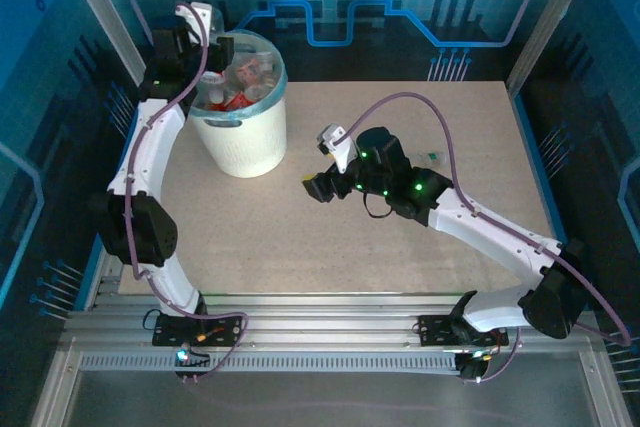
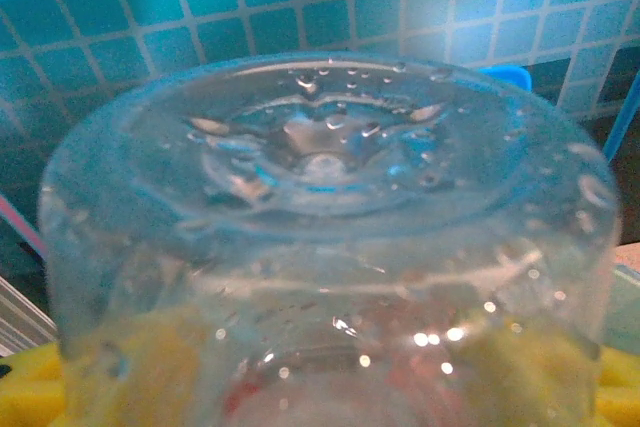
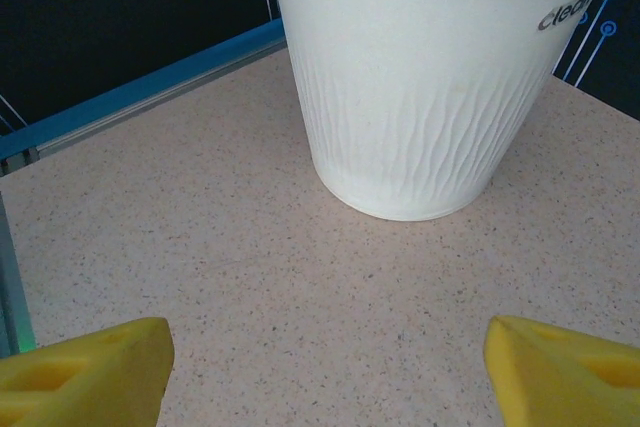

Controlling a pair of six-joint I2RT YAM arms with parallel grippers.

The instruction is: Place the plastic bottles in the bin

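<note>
Notably clear, droplet-beaded bottle (image 2: 320, 247); white, wavy-ribbed bin (image 3: 420, 97).

The white, ribbed bin (image 1: 245, 142), light-blue-lined, is seen standing upright at back left. Red-labelled bottles (image 1: 243, 75) are heaped inside, jumbled at all angles. One clear bottle (image 2: 320, 247), beaded with droplets, is caught base-on, close up.

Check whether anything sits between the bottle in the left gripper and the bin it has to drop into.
Nothing visible does. The left gripper holds the bottle over the open top of the bin, where other bottles already lie. The right gripper is off to the side, open.
</note>
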